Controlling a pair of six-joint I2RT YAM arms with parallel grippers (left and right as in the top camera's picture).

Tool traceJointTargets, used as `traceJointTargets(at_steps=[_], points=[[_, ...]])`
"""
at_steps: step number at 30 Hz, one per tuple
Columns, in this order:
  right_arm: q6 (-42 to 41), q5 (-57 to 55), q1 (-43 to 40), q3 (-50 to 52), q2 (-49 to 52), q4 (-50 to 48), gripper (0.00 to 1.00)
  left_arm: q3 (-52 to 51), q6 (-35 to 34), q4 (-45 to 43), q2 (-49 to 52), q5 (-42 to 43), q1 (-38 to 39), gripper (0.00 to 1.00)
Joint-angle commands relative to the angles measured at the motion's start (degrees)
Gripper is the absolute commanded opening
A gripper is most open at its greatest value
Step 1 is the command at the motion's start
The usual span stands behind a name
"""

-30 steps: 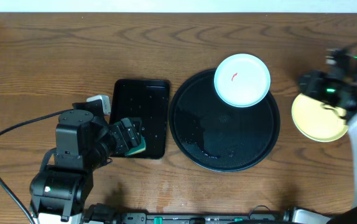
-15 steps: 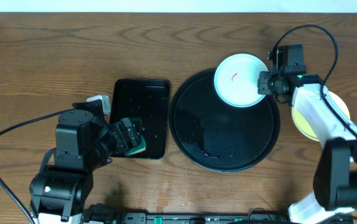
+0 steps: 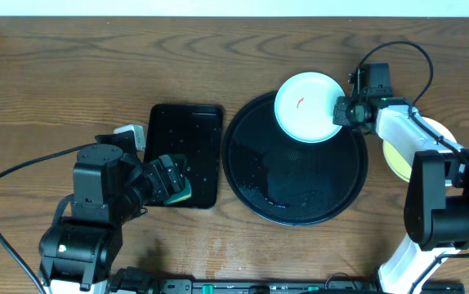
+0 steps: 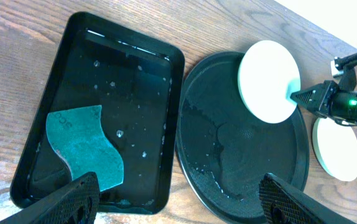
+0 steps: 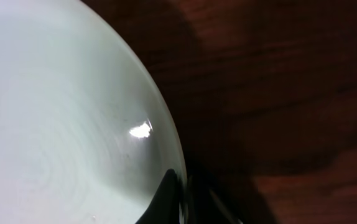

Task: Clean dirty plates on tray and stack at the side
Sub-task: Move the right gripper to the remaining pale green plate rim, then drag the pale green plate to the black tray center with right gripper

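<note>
A pale mint-blue plate with a small red streak sits over the far rim of the round black tray. My right gripper is shut on this plate's right rim; the right wrist view shows the rim pinched between the fingers of the gripper. A pale yellow plate lies on the wood right of the tray, partly hidden by the right arm. No third plate shows. My left gripper is open and empty above the rectangular tray; the left wrist view shows its jaws wide apart.
A smaller rectangular black tray lies left of the round tray, wet, with a teal sponge at its near end. A cable runs across the wood at the left. The table's far edge is close behind the plate.
My right arm swung left from the yellow plate to the mint-blue plate and closed on its right rim. The plate has shifted slightly left. The left arm has not moved.
</note>
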State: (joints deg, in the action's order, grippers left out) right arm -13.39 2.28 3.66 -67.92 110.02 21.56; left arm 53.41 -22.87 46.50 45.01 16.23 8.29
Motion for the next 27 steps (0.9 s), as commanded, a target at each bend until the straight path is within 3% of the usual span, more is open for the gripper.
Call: traceJointTargets(at_steps=[1,10,16,23,25,27], points=[[-2.0,1.0,0.1,0.7,-1.7,3.0,0.01,1.2,0.3,0.2,0.1,0.2,-0.3,0.83],[-2.4,4.6,3.4,0.7,-14.7,17.5,0.01,1.2,0.3,0.2,0.1,0.3,-0.3,0.83],[-1.5,4.1,7.6,1.3,-13.2,24.3,0.01,1.2,0.3,0.2,0.1,0.3,-0.3,0.83],[3.8,3.6,10.5,2.7,-9.0,24.6,0.01,1.2,0.3,0.2,0.1,0.3,-0.3,0.83],[5.5,3.7,10.5,2.7,-8.6,24.5,0.23,1.2,0.3,0.2,0.1,0.3,-0.3,0.83],[5.6,3.8,10.5,2.7,-8.4,24.5,0.36,1.2,0.3,0.2,0.1,0.2,-0.3,0.83]])
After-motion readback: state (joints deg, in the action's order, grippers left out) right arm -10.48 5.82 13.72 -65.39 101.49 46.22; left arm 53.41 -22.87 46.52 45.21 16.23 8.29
